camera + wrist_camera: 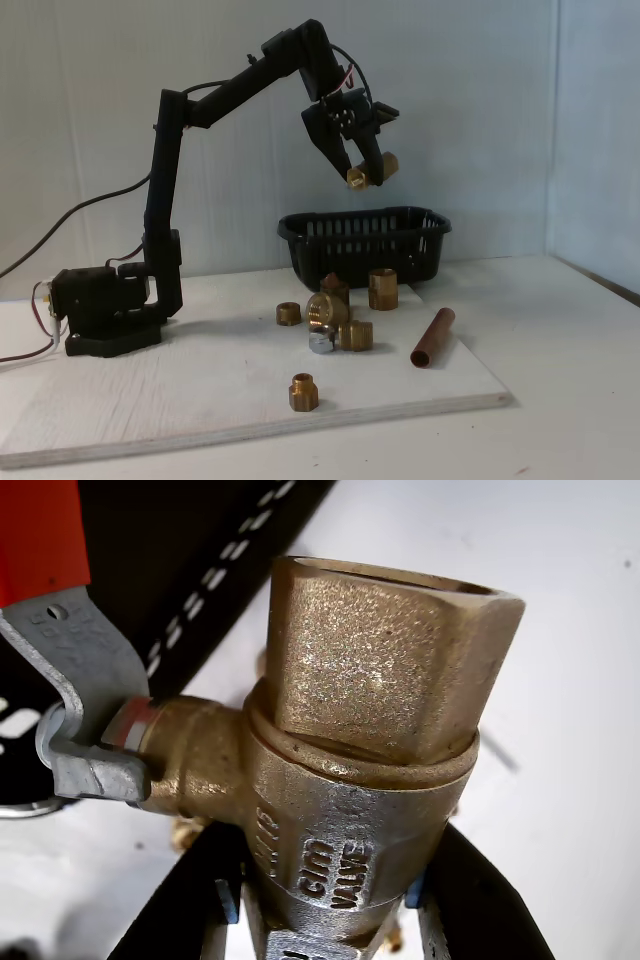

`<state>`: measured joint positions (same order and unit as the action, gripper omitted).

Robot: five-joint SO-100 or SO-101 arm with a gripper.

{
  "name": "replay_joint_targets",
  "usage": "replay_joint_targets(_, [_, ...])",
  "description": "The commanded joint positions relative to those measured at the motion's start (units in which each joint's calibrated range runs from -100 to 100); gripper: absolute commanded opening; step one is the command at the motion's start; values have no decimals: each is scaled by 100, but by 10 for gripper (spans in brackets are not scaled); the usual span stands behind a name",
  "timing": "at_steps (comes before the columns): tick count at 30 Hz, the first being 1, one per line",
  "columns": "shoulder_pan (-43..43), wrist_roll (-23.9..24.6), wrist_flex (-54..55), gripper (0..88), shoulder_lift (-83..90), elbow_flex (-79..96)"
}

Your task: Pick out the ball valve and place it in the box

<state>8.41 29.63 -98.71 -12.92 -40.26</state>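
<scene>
The ball valve [370, 710] is a big brass body with a hexagonal end and a red lever handle [40, 535] at the upper left of the wrist view. My gripper [330, 905] is shut on its lower body, one black finger on each side. In the fixed view the gripper [365, 170] holds the ball valve [387, 163] in the air, above the box [365, 245] and well apart from its rim. The box is a black slotted basket; its wall [200, 575] runs diagonally behind the valve in the wrist view.
Several brass fittings [340, 315] and one silver fitting [320, 343] lie clustered on the white board in front of the box. A copper-brown pipe piece [432, 337] lies to their right, a lone brass fitting [304, 391] near the board's front edge. The arm base [100, 315] stands at left.
</scene>
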Motion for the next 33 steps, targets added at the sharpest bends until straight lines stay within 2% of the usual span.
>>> replay_joint_targets(1, [37,210,-17,34,211,-414])
replay_joint_targets(19, [399,1561,-8,34,202,-450])
replay_joint_targets(33, [657,1871,181,32,168,-288])
